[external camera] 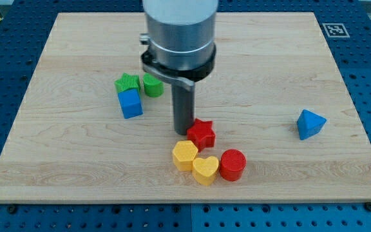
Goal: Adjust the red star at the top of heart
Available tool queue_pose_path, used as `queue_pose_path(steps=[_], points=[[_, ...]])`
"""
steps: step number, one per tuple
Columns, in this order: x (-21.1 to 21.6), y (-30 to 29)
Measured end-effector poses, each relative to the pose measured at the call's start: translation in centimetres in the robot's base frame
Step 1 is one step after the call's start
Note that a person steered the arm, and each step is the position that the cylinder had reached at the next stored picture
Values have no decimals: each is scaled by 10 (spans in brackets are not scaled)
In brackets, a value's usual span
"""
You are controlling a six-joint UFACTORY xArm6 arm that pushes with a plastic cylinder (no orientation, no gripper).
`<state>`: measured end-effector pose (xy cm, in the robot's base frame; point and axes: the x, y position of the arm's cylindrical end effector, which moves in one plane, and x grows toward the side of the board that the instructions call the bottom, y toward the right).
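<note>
Red star (201, 133) lies on the wooden table (57, 161), just above the yellow heart (205, 170) and touching the yellow hexagon (185, 155). My tip (183, 131) stands against the star's left side. There is no pincer, only the rod. A red cylinder (232, 164) sits right of the heart.

Green star block (127, 82), green cylinder (152, 85), blue cube (131, 103) clustered left; yellow hexagon (185, 155), red cylinder (232, 164) bottom centre; blue pyramid (310, 124) right; wooden board (76, 154).

Single camera view, elevated, angled down across wooden board (76, 161); moderate range, whole board framed. Arm housing (179, 32) enters from top centre. No second view.
</note>
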<state>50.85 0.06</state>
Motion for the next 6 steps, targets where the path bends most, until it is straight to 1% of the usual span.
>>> queue_pose_path(steps=[1,3,4,6], points=[[-8,19],[-44,55],[-43,61],[-21,51]])
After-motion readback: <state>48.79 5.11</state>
